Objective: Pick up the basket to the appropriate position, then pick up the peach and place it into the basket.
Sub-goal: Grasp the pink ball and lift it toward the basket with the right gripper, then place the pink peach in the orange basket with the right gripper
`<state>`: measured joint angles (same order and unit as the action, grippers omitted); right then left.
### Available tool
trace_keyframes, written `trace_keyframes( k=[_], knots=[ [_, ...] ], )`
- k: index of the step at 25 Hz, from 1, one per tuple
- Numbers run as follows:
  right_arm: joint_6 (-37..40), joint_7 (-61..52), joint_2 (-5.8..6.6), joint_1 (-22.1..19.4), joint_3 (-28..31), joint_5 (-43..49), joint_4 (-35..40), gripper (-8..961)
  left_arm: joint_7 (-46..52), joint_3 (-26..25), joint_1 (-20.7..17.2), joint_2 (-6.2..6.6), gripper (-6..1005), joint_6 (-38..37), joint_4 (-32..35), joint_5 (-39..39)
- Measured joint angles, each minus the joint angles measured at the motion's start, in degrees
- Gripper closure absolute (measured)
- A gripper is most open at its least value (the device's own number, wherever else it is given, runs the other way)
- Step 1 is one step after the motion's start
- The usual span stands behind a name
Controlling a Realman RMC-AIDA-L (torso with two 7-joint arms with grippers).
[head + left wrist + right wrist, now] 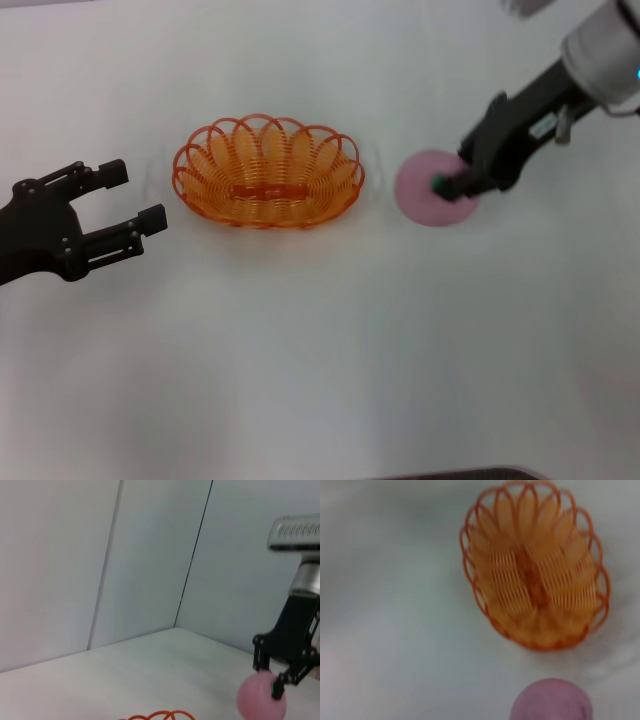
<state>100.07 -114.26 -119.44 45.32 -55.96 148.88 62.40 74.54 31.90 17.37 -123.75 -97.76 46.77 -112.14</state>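
The orange wire basket [268, 172] stands on the white table, centre-left in the head view; it also shows in the right wrist view [536, 582], and its rim edge shows in the left wrist view [159, 715]. The pink peach [425, 195] is just to the right of the basket. My right gripper [455, 188] comes in from the upper right, its fingers closed around the peach. The left wrist view shows the peach [257, 700] between the right gripper's fingers [268, 681]. The peach's top shows in the right wrist view [551, 701]. My left gripper [138, 195] is open and empty, left of the basket.
The white table [320, 360] stretches around the basket. Pale wall panels [100, 555] stand behind the table's far edge in the left wrist view.
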Motion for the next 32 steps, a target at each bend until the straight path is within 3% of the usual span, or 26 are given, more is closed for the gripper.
trace_keyframes(
  k=[6,14,20,24,29,32],
  knots=[
    [-0.68,-0.47,-0.05,1.25,2.65,-9.86,2.59,749,0.23,-0.01,0.15,0.0,201,-0.1,0.2,0.0],
    [-17.35,4.06,-0.51,5.14,-5.39,-18.3,-13.67,799,0.25,0.0,0.58,-0.03,202,-0.17,-0.12,-0.01],
    [-25.54,6.03,-0.63,7.31,-9.48,-21.19,-20.33,626,0.35,0.0,0.69,-0.09,201,-0.13,-0.24,-0.01],
    [-25.35,7.04,-0.45,6.81,-9.75,-23.03,-20.32,422,0.42,0.0,0.56,-0.13,201,-0.11,-0.31,-0.01],
    [-21.65,10.66,0.76,2.81,-6.54,-28.32,-18.61,232,0.47,-0.79,0.5,-0.17,201,-0.14,-1.03,0.12],
    [-14.59,14.89,1.96,-2.06,-0.04,-31.67,-15.6,133,0.52,-1.79,0.34,-0.13,201,-0.16,-1.46,1.13]
  ],
)
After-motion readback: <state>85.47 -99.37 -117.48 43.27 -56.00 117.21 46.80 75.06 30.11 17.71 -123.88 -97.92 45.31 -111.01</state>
